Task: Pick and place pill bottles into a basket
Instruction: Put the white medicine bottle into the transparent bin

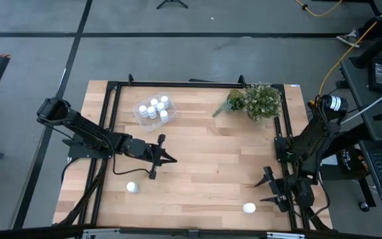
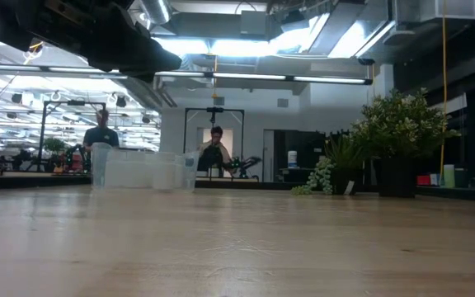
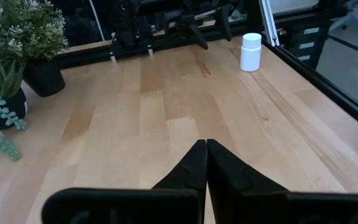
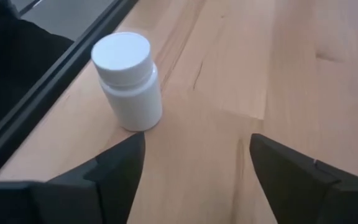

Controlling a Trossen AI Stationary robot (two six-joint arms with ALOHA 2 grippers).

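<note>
While the left arm's dark two-finger gripper [image 1: 168,158] hangs over the middle of the light wooden table [image 1: 204,166] with its fingers [image 3: 194,168] pressed together and nothing between them, the right arm's gripper [image 1: 262,190] sits low near the table's front right corner with its fingers [image 4: 120,165] spread wide and empty. A small white cylindrical pill bottle with a white cap [image 4: 129,81] stands upright on the wood just beyond the right gripper's fingertips, close to the black frame rail along the table edge; from above it shows at [image 1: 249,208]. Another white pill bottle [image 1: 132,188] stands alone near the front left, not far from the left gripper. Six more white bottles [image 1: 156,108] are gathered inside the shallow clear-plastic basket [image 1: 140,117] toward the back left of the table. Two green potted plants [image 1: 260,101] stand at the back right, well apart from the basket.
</note>
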